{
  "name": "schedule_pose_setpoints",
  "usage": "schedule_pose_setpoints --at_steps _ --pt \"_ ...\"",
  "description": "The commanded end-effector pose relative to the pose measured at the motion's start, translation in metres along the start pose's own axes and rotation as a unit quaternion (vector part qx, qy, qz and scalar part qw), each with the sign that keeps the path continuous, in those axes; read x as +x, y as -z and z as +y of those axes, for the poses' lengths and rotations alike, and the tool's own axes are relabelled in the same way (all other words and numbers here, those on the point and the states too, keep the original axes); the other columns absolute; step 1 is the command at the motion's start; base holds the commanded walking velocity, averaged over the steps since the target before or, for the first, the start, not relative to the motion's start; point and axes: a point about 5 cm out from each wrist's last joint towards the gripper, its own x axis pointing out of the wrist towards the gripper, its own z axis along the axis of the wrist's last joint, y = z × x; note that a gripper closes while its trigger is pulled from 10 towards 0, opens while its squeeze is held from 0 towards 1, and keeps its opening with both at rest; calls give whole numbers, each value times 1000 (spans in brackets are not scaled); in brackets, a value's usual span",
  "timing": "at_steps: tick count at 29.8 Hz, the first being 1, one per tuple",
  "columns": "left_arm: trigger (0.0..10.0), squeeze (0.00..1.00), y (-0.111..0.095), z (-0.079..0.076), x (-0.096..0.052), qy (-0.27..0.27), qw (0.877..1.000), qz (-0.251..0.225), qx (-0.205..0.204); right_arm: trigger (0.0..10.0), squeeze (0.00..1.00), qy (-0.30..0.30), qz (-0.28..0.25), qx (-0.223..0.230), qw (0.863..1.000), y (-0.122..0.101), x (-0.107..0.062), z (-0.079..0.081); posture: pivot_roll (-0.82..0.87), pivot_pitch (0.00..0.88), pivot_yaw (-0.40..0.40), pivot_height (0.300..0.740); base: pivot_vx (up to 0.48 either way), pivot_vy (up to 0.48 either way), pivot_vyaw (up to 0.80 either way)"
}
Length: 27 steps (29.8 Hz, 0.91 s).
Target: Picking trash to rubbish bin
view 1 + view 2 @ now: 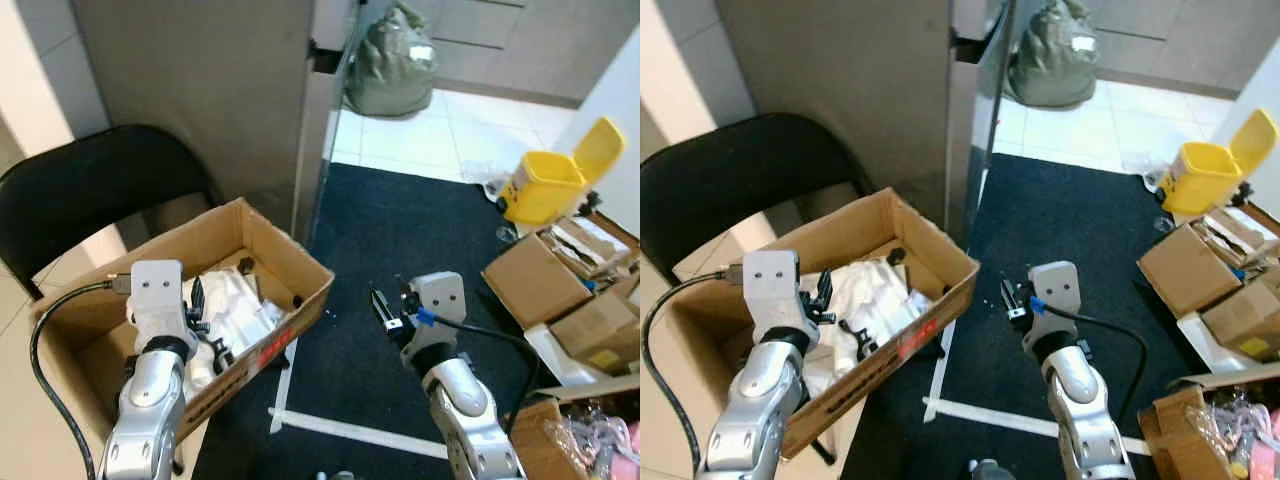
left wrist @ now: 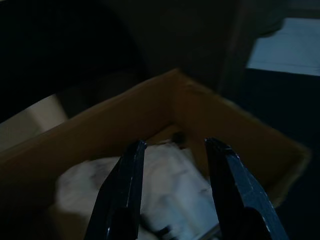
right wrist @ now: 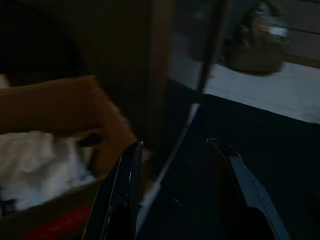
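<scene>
- Dark carpet [image 1: 420, 230] is seen beside a black chair [image 1: 90, 190].
- White trash [image 1: 235, 310] is piled inside the cardboard box [image 1: 290, 255].
- Left gripper [image 2: 172, 150] is held spread above that trash.
- Right gripper [image 3: 172, 150] is held spread over carpet.
- Yellow bin [image 1: 550, 180] is spotted well apart, lid up.

A home's cluttered storage corner is suggested: cardboard boxes [image 1: 560, 285] are stacked beside a dark carpet [image 1: 420, 240], tiled floor [image 1: 450, 135] beyond.
</scene>
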Motion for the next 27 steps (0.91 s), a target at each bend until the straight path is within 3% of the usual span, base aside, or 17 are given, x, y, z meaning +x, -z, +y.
schedule_pose_setpoints --at_steps 1,27 --pt "10000 0 6 -3 -2 4 1000 14 -4 10000 0 4 9 2 1000 3 -4 -2 -15 140 -56 740 0 0 -669" --pt "10000 0 8 -7 -2 24 1000 16 -6 10000 0 17 15 6 1000 5 -7 -5 -18 129 -50 740 0 0 -665"
